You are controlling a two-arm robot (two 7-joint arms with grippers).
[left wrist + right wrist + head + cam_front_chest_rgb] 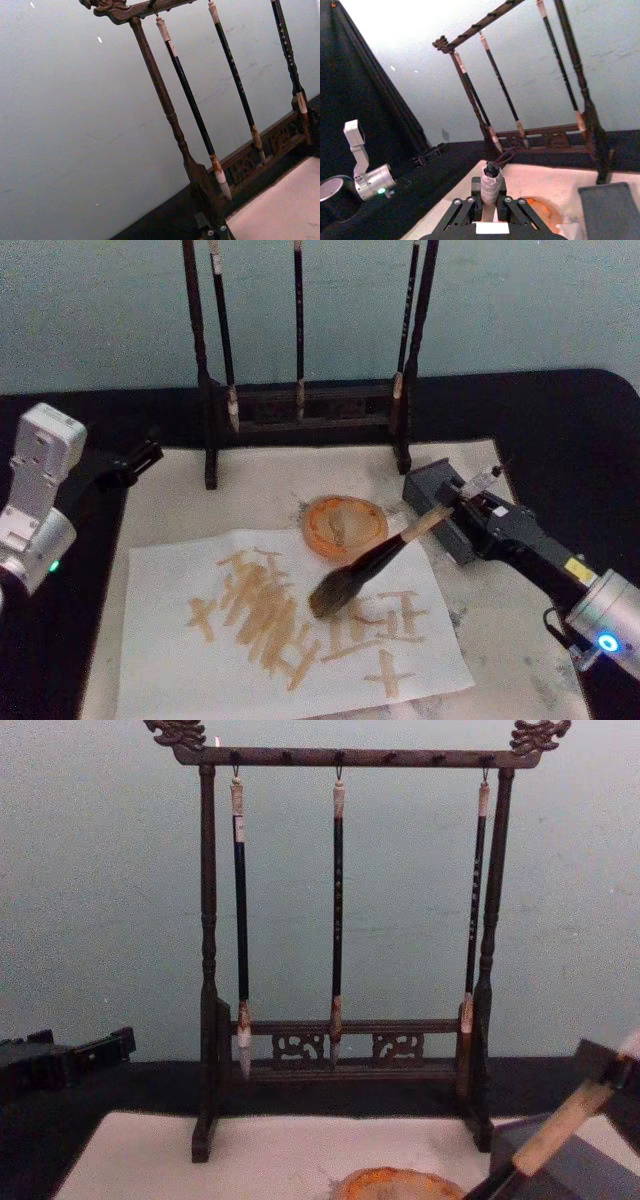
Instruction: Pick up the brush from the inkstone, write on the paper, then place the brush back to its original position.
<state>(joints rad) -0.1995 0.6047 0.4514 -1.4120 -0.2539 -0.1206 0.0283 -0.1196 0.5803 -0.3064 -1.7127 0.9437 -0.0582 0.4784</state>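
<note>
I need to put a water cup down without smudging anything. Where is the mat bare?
Bare mat lies on the left between the rack and the paper, and at the near right corner beside the paper. Crowded: the orange dish, brush, grey block and right gripper together. The left gripper sits off the mat's left edge.

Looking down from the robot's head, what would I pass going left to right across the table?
First the left gripper → brush → right gripper, clamped on the brush's handle.
</note>
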